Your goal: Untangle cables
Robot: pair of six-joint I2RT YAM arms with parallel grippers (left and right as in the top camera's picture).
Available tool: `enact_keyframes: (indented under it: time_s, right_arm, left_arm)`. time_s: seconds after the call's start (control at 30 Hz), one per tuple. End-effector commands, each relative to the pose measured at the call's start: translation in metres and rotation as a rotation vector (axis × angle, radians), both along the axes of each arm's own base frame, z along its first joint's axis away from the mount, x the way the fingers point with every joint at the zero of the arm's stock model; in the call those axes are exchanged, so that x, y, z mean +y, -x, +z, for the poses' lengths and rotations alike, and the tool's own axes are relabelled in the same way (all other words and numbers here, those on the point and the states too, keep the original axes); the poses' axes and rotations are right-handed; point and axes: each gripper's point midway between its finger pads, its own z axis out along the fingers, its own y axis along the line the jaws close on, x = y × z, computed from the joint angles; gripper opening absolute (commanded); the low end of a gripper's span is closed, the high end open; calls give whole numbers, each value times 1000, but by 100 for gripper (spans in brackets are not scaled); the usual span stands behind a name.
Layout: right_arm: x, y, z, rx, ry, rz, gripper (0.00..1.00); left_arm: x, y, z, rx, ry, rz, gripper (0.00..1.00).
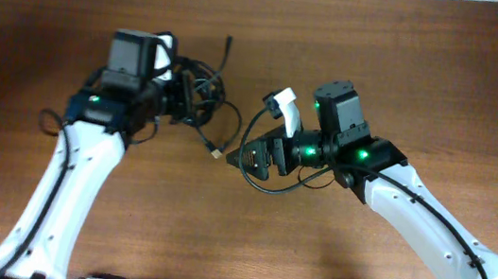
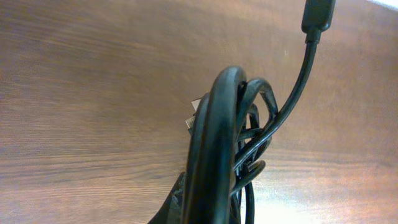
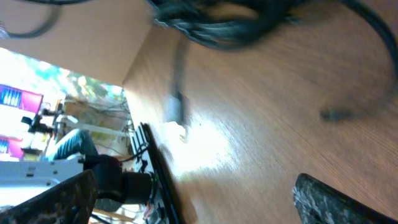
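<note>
The cables (image 1: 203,96) are a knot of thin black cords at the table's back left. One plug end (image 1: 217,155) trails toward the front and another cord end (image 1: 229,44) points back. My left gripper (image 1: 177,102) is shut on the knot's left side. In the left wrist view the looped cords (image 2: 214,143) fill the middle, with one dark finger (image 2: 179,198) showing beside them. My right gripper (image 1: 253,155) is open and empty, to the right of the trailing plug. The right wrist view shows its two fingers wide apart (image 3: 193,190), with the blurred knot (image 3: 217,25) and a plug (image 3: 176,109) beyond.
A thicker black wire of the right arm (image 1: 274,186) loops under its wrist, and a white part (image 1: 286,106) sticks up from it. The left arm's own wire (image 1: 50,119) curls at its left. Bare wooden tabletop (image 1: 246,244) lies in front.
</note>
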Motion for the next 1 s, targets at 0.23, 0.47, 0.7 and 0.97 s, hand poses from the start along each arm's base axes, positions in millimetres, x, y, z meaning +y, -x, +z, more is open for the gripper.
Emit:
enact_keyframes:
  time_s: [0.23,0.47,0.7,0.97]
  right_arm:
    - [5,-32,23,-91,-44,-122,87]
    - [-24,-88,14,-45,36,-526,55]
    - [5,-93,32,-181,-25,-506,56]
    - [-35,-123,12,-299,190,-803,55]
  left_arm:
    - [-1,18,47,-133,55,-137,0]
    - [-12,20,53,-205,7,-294,0]
    - [-41,31,69,-259,135,-457,0]
    - [-85,76,100,-362,362,-816,0]
